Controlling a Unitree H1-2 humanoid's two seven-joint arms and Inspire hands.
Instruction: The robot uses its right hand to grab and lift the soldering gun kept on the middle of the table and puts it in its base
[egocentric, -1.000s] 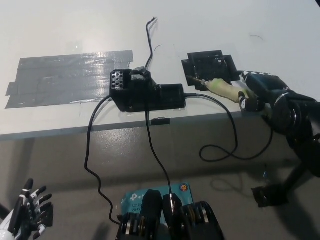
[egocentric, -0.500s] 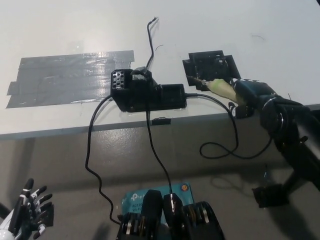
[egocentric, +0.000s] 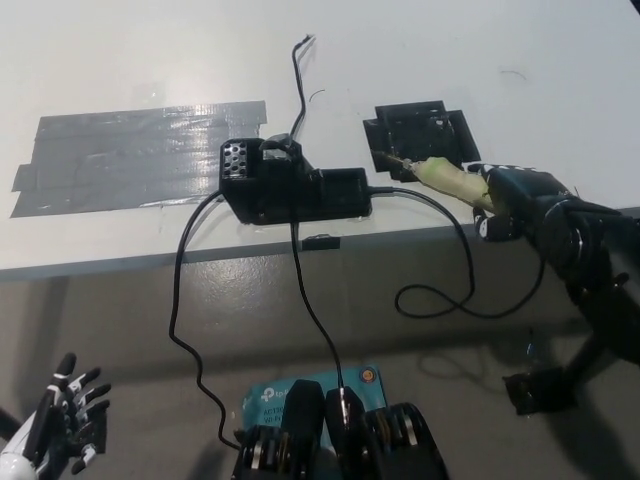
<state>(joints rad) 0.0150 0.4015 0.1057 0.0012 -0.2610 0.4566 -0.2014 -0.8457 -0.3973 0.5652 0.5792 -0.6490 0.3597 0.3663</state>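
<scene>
Right robot hand (egocentric: 515, 200) is at the tabletop's (egocentric: 420, 60) near edge, fingers open around the rear of the soldering gun (egocentric: 450, 181) — pale yellow-green handle sticks out of the hand toward upper left. Gun lies at a low angle, metal tip pointing up-left and resting on or just over a flat black tape patch; can't tell whether the tip is actually touching. Patch is black tape just beyond the tip, flat on the tabletop.

Left of the robot hand, near it: black box unit (egocentric: 290, 185) with a perforated corner, sitting at the tabletop edge. A black cable (egocentric: 455, 260) runs from that unit toward the gun, then loops down below the tabletop edge under the robot hand. More cable drops from the unit's left side and its middle; one thin wire goes up past it across the tabletop.

Further left, well apart: grey tape patch (egocentric: 135, 155) stuck flat on the tabletop.

Left robot hand (egocentric: 62, 415) — white, far lower left below tabletop level, fingers spread, holding nothing.
</scene>
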